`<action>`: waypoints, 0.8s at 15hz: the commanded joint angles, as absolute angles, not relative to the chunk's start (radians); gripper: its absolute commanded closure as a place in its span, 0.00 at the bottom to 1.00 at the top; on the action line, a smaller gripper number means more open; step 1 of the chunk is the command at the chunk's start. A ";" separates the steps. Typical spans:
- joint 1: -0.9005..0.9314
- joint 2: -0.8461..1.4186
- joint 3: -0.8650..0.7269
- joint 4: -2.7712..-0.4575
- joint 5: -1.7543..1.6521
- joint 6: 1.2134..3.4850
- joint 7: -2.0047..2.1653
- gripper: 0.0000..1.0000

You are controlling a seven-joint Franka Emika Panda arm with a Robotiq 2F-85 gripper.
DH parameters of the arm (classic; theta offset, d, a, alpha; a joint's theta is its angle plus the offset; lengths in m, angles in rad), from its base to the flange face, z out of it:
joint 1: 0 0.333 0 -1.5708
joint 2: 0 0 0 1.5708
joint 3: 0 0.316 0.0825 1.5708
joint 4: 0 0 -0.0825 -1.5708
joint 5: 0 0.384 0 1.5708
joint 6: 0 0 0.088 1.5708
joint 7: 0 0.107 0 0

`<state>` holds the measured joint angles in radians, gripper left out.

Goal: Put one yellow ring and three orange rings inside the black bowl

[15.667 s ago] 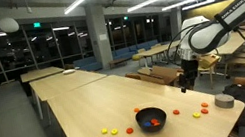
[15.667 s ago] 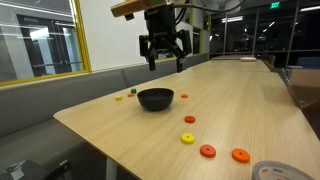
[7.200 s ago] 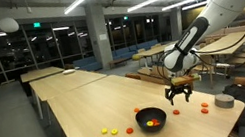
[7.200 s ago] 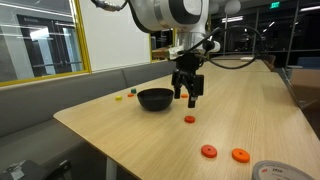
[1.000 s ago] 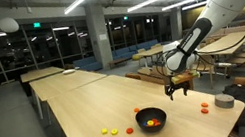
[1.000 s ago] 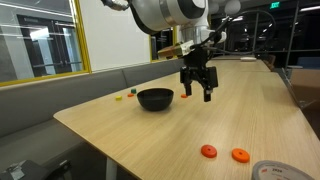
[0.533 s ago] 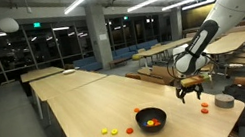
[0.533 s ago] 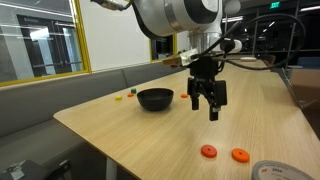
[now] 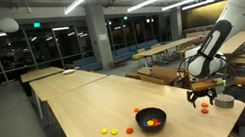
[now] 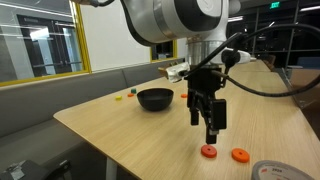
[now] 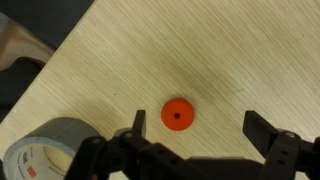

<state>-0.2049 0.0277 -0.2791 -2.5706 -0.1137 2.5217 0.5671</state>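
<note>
The black bowl point(image 9: 152, 119) sits mid-table, also in the other exterior view point(image 10: 155, 99), with small orange and yellow pieces inside point(image 9: 151, 123). Two orange rings point(image 10: 208, 151) point(image 10: 240, 155) lie on the table near the tape; in an exterior view they show at the table edge point(image 9: 204, 109). My gripper point(image 10: 210, 128) is open and empty, hanging just above the nearer ring, also seen in the other exterior view point(image 9: 203, 92). In the wrist view an orange ring point(image 11: 177, 115) lies just ahead of the open jaws point(image 11: 197, 135), nearer the left finger.
A grey roll of tape point(image 11: 45, 150) lies next to the rings, near the table edge point(image 9: 225, 101) point(image 10: 275, 172). Green, yellow and orange small pieces point(image 9: 107, 136) lie beyond the bowl. One orange piece point(image 10: 184, 95) sits by the bowl.
My gripper has moved away from the bowl toward the two orange rings by the tape and come down closer to the table. The jaws stay open.
</note>
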 commanded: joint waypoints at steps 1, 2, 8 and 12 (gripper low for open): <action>-0.227 -0.028 -0.278 -2.656 -0.122 2.597 0.595 0.00; -0.231 -0.022 -0.278 -2.665 -0.121 2.614 0.597 0.00; -0.238 0.039 -0.277 -2.665 -0.110 2.664 0.588 0.00; -0.236 0.074 -0.283 -2.647 -0.099 2.684 0.581 0.00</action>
